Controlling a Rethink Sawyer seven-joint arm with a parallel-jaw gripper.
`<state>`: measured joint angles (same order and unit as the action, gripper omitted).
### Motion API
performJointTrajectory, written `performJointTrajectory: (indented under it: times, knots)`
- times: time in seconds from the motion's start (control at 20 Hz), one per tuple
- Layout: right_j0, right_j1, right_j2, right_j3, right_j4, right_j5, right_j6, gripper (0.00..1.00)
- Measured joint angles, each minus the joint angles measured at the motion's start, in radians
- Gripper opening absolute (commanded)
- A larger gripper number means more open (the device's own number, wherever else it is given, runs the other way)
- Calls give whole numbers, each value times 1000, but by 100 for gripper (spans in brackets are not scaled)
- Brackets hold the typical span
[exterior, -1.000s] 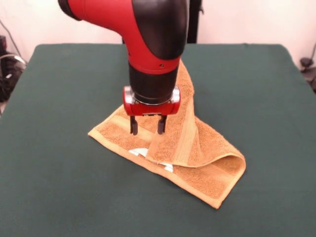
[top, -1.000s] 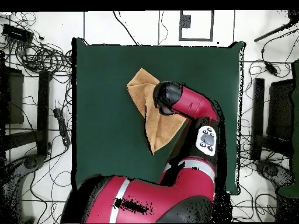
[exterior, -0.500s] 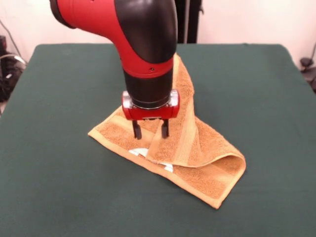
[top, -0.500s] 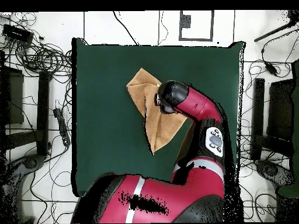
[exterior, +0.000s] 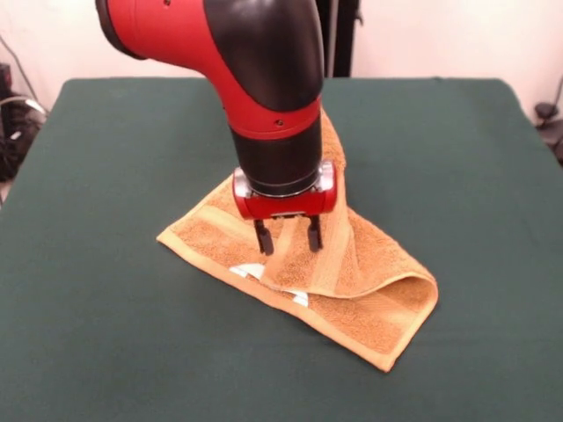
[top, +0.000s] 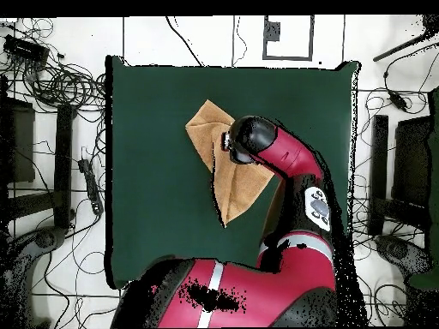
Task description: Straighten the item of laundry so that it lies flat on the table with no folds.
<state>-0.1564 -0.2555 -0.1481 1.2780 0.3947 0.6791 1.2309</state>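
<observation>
The towel (exterior: pixel 352 264) is orange-tan terry with paler, flat woven bands (exterior: pixel 330 255) running along it and a white label (exterior: pixel 248 271) at its near fold. The tabletop (exterior: pixel 106 316) is plain dark green. The arm (exterior: pixel 255 61) is glossy red with black sections; a red collar with silver trim sits above the black fingers of the claw (exterior: pixel 288 239). In the overhead view the towel (top: pixel 225 184) reads tan on green tabletop (top: pixel 146 171).

Sawyer arm (exterior: pixel 255 79): glossy red shell with black rounded elbow cover and black cylindrical wrist; a small dark screw hole on the red band. Gripper (exterior: pixel 288 236): red collar with silver trim, two short black jaws. Overhead: grey button panel (top: pixel 320 208), white stripe on the red base
</observation>
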Motion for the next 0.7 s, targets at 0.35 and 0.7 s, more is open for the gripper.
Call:
performJointTrajectory:
  times: [0.35,0.7]
  knots:
    - [4,-2,3,0,-1,-20,0,100]
    - [17,7,2,0,-9,-94,0,100]
